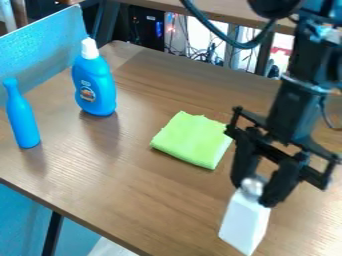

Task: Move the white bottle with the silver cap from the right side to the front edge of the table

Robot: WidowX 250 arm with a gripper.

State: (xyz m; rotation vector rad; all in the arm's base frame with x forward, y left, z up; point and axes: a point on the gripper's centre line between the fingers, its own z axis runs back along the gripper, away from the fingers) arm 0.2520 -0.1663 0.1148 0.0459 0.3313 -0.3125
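At the lower right the black gripper (256, 189) hangs down, shut on the silvery cap of a white bottle (245, 222). The bottle's body hangs below the fingers, tilted a little; whether its base touches the table cannot be told. A folded light-green cloth (192, 139) lies on the table to the left of the gripper, apart from it. Farther left stands a blue bottle with a white cap (94, 82), upright. Near the left edge is a slim blue bottle (23, 118), also upright.
The brown wooden table (127, 187) has its front edge running from the left down to the bottom. A blue panel (47, 52) borders its upper left. Behind the far edge are cables (200, 51) and a black case (145, 29).
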